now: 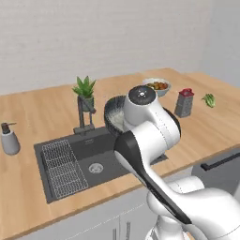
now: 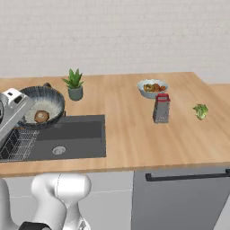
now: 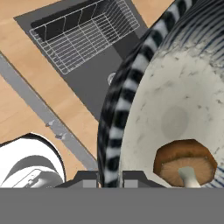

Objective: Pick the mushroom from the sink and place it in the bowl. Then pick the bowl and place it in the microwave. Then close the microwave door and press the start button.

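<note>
My gripper [image 3: 110, 178] is shut on the striped rim of the dark blue-grey bowl [image 3: 127, 109], one fingertip on each side of the rim. The bowl [image 2: 49, 101] hangs tilted in the air over the back right part of the dark sink [image 1: 89, 154]. Inside it, the tan-and-brown mushroom [image 3: 186, 164] rests on the pale speckled surface, and it appears again as the mushroom [image 2: 42, 116] in the right base view. My arm hides most of the bowl [image 1: 112, 115] in the left base view. The microwave and its door are out of view.
In the sink lie a wire rack [image 1: 63, 166] and a round drain [image 1: 95, 168], with the faucet [image 1: 84, 117] and a potted plant [image 1: 85, 91] behind. A soap dispenser [image 1: 8, 138] stands left. A light-blue food bowl [image 2: 152, 87], a grater [image 2: 161, 108] and a green vegetable [image 2: 200, 110] sit right.
</note>
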Robot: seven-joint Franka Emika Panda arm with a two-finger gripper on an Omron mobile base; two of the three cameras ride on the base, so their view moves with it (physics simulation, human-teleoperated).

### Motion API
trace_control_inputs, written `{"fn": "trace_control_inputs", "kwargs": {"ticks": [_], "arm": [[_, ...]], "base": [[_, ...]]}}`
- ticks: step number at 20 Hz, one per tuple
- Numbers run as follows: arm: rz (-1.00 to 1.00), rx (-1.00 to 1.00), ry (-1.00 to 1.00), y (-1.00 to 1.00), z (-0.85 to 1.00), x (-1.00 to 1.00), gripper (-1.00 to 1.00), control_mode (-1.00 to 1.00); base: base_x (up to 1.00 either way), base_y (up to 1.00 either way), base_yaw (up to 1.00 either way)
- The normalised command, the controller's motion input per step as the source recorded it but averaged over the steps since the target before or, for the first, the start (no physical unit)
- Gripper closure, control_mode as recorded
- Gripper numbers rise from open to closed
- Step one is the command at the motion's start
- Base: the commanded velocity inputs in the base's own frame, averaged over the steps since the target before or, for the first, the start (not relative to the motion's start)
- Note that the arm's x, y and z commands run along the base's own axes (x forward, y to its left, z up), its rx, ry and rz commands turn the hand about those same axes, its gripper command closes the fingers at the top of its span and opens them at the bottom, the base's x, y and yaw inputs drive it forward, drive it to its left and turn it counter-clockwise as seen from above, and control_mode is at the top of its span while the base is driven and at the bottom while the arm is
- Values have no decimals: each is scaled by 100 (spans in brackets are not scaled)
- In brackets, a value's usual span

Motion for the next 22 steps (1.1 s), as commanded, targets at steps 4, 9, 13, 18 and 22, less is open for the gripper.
{"fn": "trace_control_inputs", "kwargs": {"ticks": [4, 9, 13, 18, 22], "arm": [[0, 0, 0, 0, 0, 0, 100, 100], [0, 0, 0, 0, 0, 0, 100, 100], [0, 0, 0, 0, 0, 0, 100, 100], [0, 0, 0, 0, 0, 0, 100, 100], [0, 0, 0, 0, 0, 0, 100, 100]], "base": [[-19, 16, -83], [-60, 19, -81], [-77, 15, -84], [-47, 6, -89], [-4, 0, -88]]}}
